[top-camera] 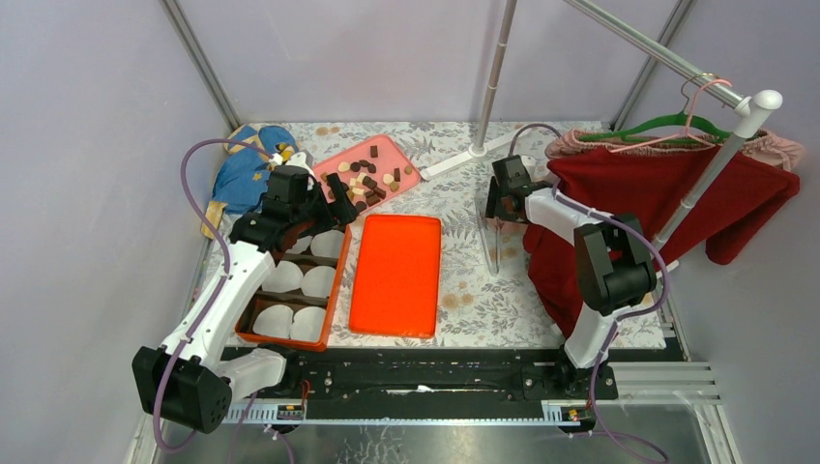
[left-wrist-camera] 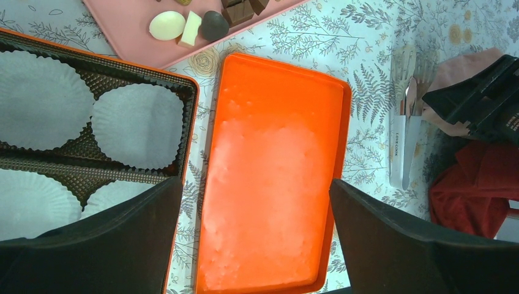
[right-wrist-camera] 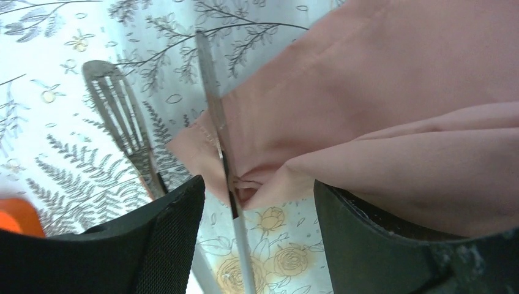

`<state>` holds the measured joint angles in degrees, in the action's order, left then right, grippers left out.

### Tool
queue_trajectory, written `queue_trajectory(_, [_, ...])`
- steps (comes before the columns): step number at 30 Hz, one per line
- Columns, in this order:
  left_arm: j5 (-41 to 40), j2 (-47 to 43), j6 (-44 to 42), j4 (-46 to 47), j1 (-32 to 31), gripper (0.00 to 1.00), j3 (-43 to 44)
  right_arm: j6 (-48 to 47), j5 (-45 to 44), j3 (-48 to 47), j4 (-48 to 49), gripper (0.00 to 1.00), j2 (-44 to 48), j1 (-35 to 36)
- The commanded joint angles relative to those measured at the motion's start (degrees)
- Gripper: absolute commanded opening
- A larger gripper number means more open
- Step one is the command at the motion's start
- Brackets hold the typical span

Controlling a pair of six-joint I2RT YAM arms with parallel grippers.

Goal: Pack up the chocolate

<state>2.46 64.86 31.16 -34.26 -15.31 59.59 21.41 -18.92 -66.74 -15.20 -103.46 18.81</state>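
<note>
The chocolate, several dark, light brown and cream pieces, lies on a pink tray at the back; some pieces show at the top of the left wrist view. An orange box with white paper liners stands at the left, and also shows in the left wrist view. My left gripper is open and empty, above the box's far end near the tray; in its wrist view the orange lid lies below. My right gripper is open over metal tongs, one blade between its fingers.
The orange lid lies flat beside the box. The tongs lie right of it. A clothes rack with a red cloth and a pink cloth fills the right side. A blue cloth lies at the back left.
</note>
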Motion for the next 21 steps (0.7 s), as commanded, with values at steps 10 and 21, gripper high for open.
queue_trajectory(10, [0.52,0.07,-0.67,0.29,0.57,0.98,0.66,2.31,8.80,7.20,1.64,0.90,11.24,4.69])
queue_trajectory(21, [1.06,0.09,0.30,0.44,0.55,0.98,0.18,5.08,4.99,9.39,3.67,0.81,4.75,8.41])
